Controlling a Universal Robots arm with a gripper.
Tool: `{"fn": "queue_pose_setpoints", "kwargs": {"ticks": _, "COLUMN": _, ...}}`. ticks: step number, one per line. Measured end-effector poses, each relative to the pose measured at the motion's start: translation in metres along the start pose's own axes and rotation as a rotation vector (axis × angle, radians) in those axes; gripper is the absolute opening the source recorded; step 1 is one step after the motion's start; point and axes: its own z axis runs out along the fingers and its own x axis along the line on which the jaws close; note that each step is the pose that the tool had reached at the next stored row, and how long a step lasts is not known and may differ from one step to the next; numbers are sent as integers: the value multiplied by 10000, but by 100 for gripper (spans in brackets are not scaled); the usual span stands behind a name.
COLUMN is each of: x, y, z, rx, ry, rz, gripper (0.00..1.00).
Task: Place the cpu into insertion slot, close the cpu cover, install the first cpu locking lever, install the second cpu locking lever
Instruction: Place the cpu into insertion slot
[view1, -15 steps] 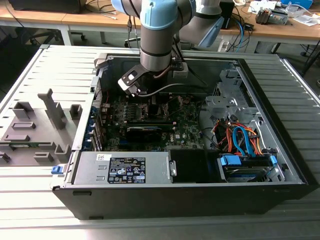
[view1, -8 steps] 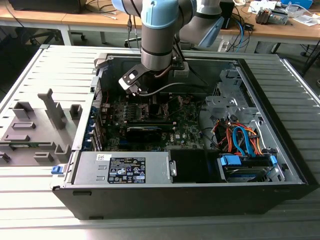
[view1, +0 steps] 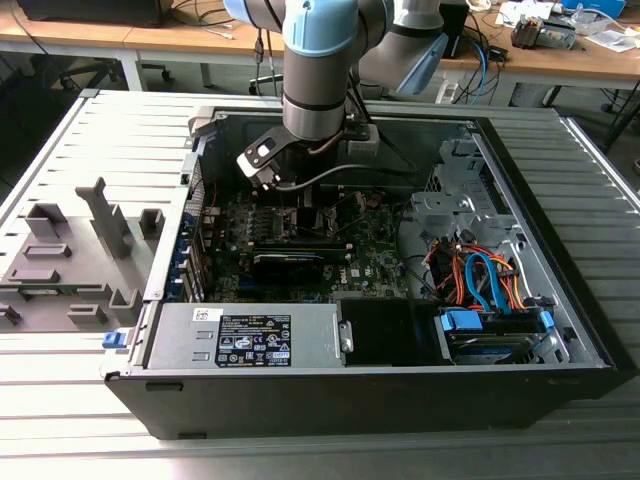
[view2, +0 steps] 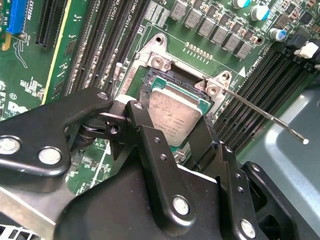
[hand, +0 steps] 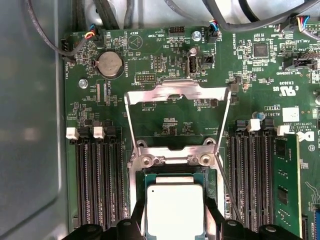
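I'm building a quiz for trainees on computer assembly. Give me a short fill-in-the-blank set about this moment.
1. The claw is shut on the cpu, at the insertion slot of the ____ motherboard.
2. The cpu cover is swung ____.
3. The arm reaches down into an open computer ____.
Missing words: green; open; case.

we find the way down to the insertion slot (hand: 133, 195) taken up by the gripper (hand: 175, 222) and the cpu (hand: 175, 205) at its tip. the cpu cover (hand: 177, 92) is swung back clear of the slot, yet a thin lever (view2: 265, 116) juts out at one side, and rows of memory slots (hand: 97, 180) crowd both flanks closely.
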Motion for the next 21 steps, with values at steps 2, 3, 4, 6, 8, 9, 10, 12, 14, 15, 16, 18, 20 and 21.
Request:
{"fn": "queue_pose_setpoints", "kwargs": {"ticks": 2, "x": -8, "y": 3, "z": 0, "rx": 0, "ry": 1, "rz": 1, "gripper": 55}}
{"fn": "queue_pose_setpoints", "kwargs": {"ticks": 3, "x": -18, "y": 4, "z": 0, "rx": 0, "ry": 1, "rz": 2, "gripper": 55}}
{"fn": "queue_pose_setpoints", "kwargs": {"ticks": 4, "x": -18, "y": 4, "z": 0, "rx": 0, "ry": 1, "rz": 3, "gripper": 55}}
{"fn": "queue_pose_setpoints", "kwargs": {"ticks": 6, "x": -19, "y": 4, "z": 0, "rx": 0, "ry": 1, "rz": 1, "gripper": 55}}
{"fn": "queue_pose_setpoints", "kwargs": {"ticks": 8, "x": -19, "y": 4, "z": 0, "rx": 0, "ry": 1, "rz": 2, "gripper": 55}}
{"fn": "queue_pose_setpoints", "kwargs": {"ticks": 9, "x": -19, "y": 4, "z": 0, "rx": 0, "ry": 1, "rz": 2, "gripper": 55}}
{"fn": "queue_pose_setpoints", "kwargs": {"ticks": 10, "x": -19, "y": 4, "z": 0, "rx": 0, "ry": 1, "rz": 2, "gripper": 55}}
{"fn": "queue_pose_setpoints", "kwargs": {"ticks": 12, "x": -19, "y": 4, "z": 0, "rx": 0, "ry": 1, "rz": 2, "gripper": 55}}
{"fn": "queue_pose_setpoints", "kwargs": {"ticks": 14, "x": -19, "y": 4, "z": 0, "rx": 0, "ry": 1, "rz": 2, "gripper": 55}}
{"fn": "queue_pose_setpoints", "kwargs": {"ticks": 15, "x": -19, "y": 4, "z": 0, "rx": 0, "ry": 1, "rz": 2, "gripper": 55}}
{"fn": "queue_pose_setpoints", "kwargs": {"ticks": 16, "x": -19, "y": 4, "z": 0, "rx": 0, "ry": 1, "rz": -6, "gripper": 55}}
{"fn": "queue_pose_setpoints", "kwargs": {"ticks": 18, "x": -19, "y": 4, "z": 1, "rx": 1, "ry": -1, "rz": -76, "gripper": 55}}
{"fn": "queue_pose_setpoints", "kwargs": {"ticks": 20, "x": -19, "y": 4, "z": 1, "rx": 0, "ry": -4, "rz": -214, "gripper": 55}}
{"fn": "queue_pose_setpoints", "kwargs": {"ticks": 21, "x": -18, "y": 5, "z": 2, "rx": 0, "ry": -3, "rz": -228, "gripper": 55}}
